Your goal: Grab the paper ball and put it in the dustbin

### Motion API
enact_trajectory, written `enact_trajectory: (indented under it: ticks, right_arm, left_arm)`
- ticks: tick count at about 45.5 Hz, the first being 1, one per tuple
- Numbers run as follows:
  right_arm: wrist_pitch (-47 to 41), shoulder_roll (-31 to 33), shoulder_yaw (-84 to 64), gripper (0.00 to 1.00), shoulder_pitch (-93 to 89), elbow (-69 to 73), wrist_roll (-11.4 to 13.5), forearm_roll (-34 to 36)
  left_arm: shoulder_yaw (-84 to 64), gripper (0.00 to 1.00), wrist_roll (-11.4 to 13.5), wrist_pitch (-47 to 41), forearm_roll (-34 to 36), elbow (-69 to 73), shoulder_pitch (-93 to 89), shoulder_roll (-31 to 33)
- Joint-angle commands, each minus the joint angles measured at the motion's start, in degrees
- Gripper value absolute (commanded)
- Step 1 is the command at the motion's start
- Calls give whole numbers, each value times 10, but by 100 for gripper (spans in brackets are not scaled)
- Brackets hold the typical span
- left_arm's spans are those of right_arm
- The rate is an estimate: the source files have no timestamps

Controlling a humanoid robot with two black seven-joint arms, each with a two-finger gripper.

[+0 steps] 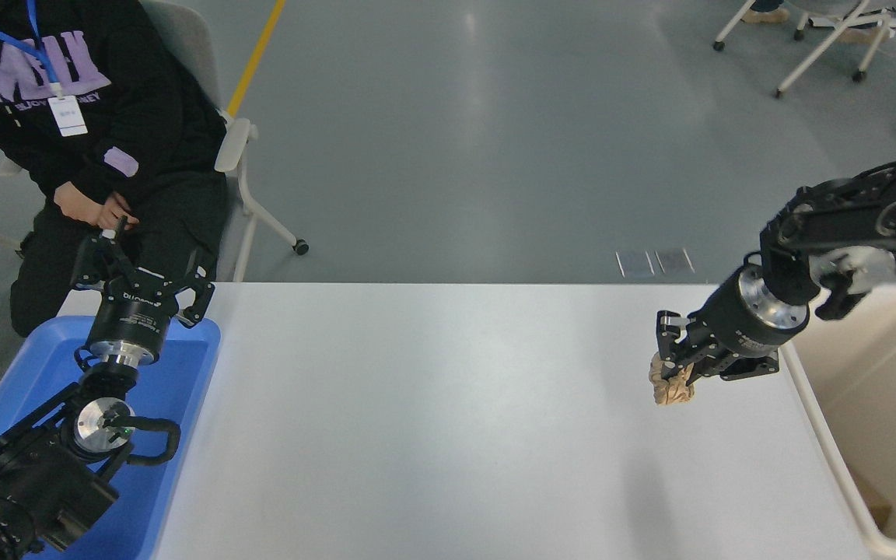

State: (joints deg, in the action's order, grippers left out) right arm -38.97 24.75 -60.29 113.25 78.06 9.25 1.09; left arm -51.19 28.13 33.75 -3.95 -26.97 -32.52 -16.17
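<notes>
Right arm: enters from the right edge, elbow high above the dustbin's (829,424) far wall, forearm sloping down and leftward toward the counter (432,420).
Right end effector (677,365): angled down and to the left, fingers clenched on the paper ball, pinching its upper part.
Paper ball (671,385): a small wad of tan-brown crumpled paper, heavily creased, hanging below the fingertips.
Ball position: over the right part of the white counter, just left of the dustbin's rim and still outside it; a soft shadow lies on the counter below and slightly left, so the ball appears lifted off the surface.
Ball orientation: irregular and lumpy, slightly taller than wide in this view, long axis close to vertical, lower end toward the camera side.
Dustbin: cream-beige, deep smooth walls, at the counter's right end, partly cut off by the frame edge.
Left arm: parked at lower left over the blue tray (176,393).
Left end effector (143,272): fingers spread, holding nothing.
Person (67,117): seated at the far left, dark clothing, hands together in the lap.
</notes>
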Motion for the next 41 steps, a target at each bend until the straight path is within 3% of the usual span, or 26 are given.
enact_trajectory:
  ticks: [1,11,41]
  right_arm:
    - [-60,14,-30,0,139,70,0,0]
    - [-60,12,-53,0,227,81,0,36]
    - [-60,26,-82,0,297,76,1,37]
  left_arm:
    - [-1,99,0,0,0,0,0,0]
    - [-1,99,0,1,0,0,0,0]
    - [0,99,0,0,0,0,0,0]
